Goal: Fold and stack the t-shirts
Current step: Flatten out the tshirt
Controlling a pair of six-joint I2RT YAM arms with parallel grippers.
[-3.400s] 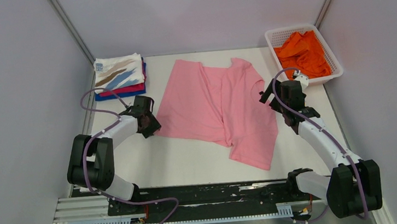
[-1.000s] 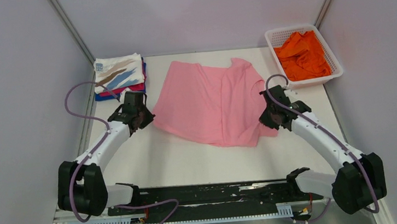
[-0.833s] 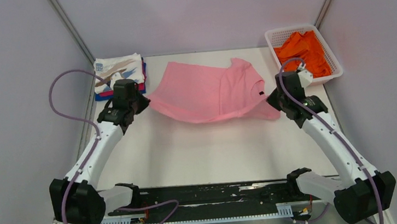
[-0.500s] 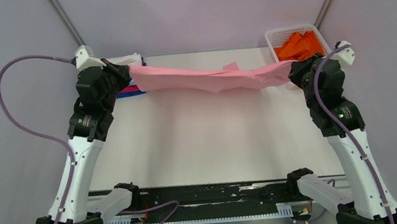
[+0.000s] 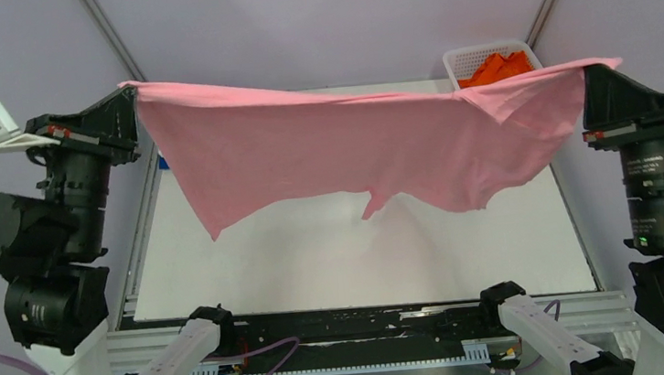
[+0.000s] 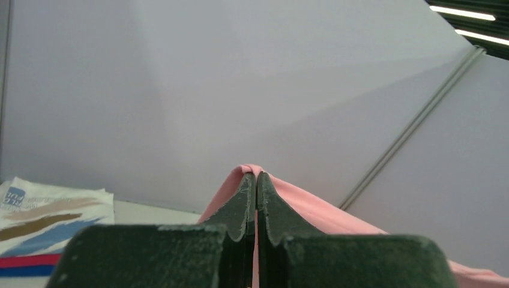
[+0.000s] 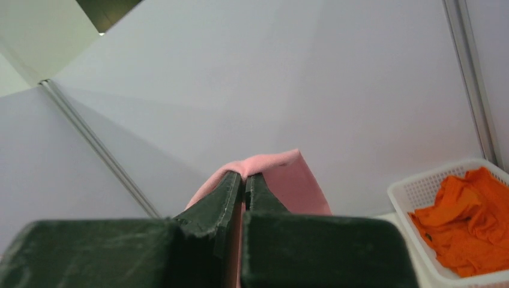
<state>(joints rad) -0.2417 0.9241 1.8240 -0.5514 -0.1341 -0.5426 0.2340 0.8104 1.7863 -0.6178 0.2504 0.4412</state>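
A light pink t-shirt (image 5: 361, 148) hangs stretched in the air between both arms, high over the table, its lower edge dangling free. My left gripper (image 5: 128, 95) is shut on its left corner (image 6: 249, 170). My right gripper (image 5: 585, 71) is shut on the other corner (image 7: 276, 165). An orange t-shirt (image 5: 498, 68) lies crumpled in the white basket (image 5: 458, 56) at the back right; it also shows in the right wrist view (image 7: 474, 222). A folded stack with the white streak-print tee (image 6: 51, 210) on top, magenta (image 6: 27, 260) and blue under it, shows in the left wrist view; in the top view the pink cloth hides it.
The white tabletop (image 5: 354, 259) lies below the hanging shirt. Grey walls close in on the left, back and right. The black base rail (image 5: 351, 323) runs along the near edge.
Both arms have risen steeply and spread apart, lifting the pink t-shirt off the table until it hangs stretched in the air. Both grips have closed on it.
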